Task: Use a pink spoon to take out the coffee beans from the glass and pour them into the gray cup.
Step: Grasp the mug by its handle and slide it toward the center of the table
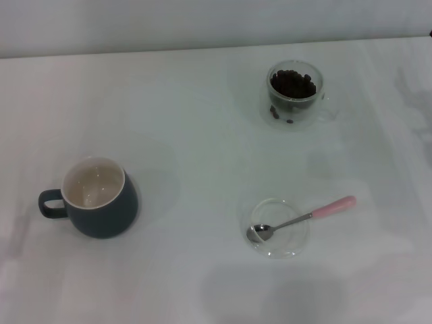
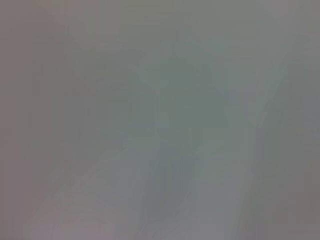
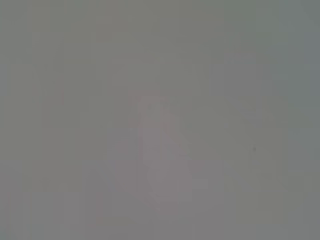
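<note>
In the head view the pink spoon lies with its metal bowl in a flat clear glass dish and its pink handle pointing right and away. The clear glass stands at the back right, holding a heap of dark coffee beans. The gray cup stands at the left, handle to the left, its cream inside empty. Neither gripper shows in any view. Both wrist views show only a plain pale surface.
The white table spreads across the whole head view, with its back edge along the top.
</note>
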Tool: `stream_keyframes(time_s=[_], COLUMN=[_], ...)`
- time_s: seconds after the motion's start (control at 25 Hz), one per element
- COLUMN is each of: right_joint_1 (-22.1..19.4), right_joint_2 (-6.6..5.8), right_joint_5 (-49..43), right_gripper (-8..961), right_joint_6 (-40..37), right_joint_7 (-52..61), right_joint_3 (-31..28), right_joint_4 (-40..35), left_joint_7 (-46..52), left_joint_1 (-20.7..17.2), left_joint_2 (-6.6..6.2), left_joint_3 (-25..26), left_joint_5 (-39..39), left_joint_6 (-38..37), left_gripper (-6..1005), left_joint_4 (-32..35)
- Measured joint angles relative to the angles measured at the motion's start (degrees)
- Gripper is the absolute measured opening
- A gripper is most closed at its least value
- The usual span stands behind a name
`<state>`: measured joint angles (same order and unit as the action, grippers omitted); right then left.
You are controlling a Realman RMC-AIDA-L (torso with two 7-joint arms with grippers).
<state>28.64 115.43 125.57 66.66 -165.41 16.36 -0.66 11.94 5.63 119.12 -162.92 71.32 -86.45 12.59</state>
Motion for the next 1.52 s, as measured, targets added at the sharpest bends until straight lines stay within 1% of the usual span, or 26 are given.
stream_keyframes(time_s=[0.08,0.16,0.24,0.32,0.56,0.64,0.68,0.8,0.96,1.16,1.36,1.52], right_joint_1=[0.54,1.08,1.45,1.72,1.92,1.88,1.85,1.75,1.7,1.68,1.68,1.69], right_joint_2=[-0.01,-0.04,-0.09,-0.12,-0.12,-0.12,-0.12,-0.12,-0.12,-0.09,-0.01,0.04], right_joint_5=[0.02,0.02,0.03,0.03,0.03,0.02,0.03,0.02,0.02,0.03,0.06,0.04], right_gripper=[839,838,837,836,836,836,835,835,835,835,834,834], right_joint_6=[-0.35,-0.58,-0.71,-0.78,-0.83,-0.83,-0.83,-0.83,-0.83,-0.83,-0.74,-0.56], right_joint_7=[0.0,0.0,0.0,0.0,0.0,0.0,0.0,0.0,0.0,0.0,0.01,0.07], right_joint_3=[-0.01,-0.01,-0.01,-0.02,-0.01,-0.01,-0.01,-0.01,-0.02,-0.01,-0.01,-0.01], right_joint_4=[-0.25,-0.33,-0.65,-0.86,-1.4,-1.58,-1.6,-1.62,-1.62,-1.63,-1.62,-1.39], left_joint_7=[0.33,0.85,1.23,1.3,1.4,1.41,1.41,1.54,2.2,2.23,2.24,2.05], left_joint_1=[-1.86,-2.81,-2.87,-1.9,2.74,4.05,4.05,6.42,7.53,7.54,7.43,7.49], left_joint_2=[-0.01,-0.03,-0.03,-0.02,0.17,0.25,0.25,0.26,0.18,0.36,0.34,0.37], left_joint_3=[0.01,0.0,-0.02,-0.06,-0.08,-0.09,-0.09,-0.11,-0.12,-0.11,-0.11,-0.11], left_joint_5=[-5.09,-8.69,-12.2,-14.37,-14.93,-14.85,-14.85,-14.67,-14.86,-14.89,-14.86,-14.72], left_joint_6=[-0.27,-0.19,0.26,2.31,10.76,12.21,12.21,13.74,14.87,15.51,15.53,15.54], left_gripper=[774,775,775,774,767,768,768,768,767,758,578,401], left_joint_4=[-1.99,-3.55,-4.97,-5.69,-5.5,-5.42,-5.42,-5.27,-5.21,-4.88,-4.81,-4.75])
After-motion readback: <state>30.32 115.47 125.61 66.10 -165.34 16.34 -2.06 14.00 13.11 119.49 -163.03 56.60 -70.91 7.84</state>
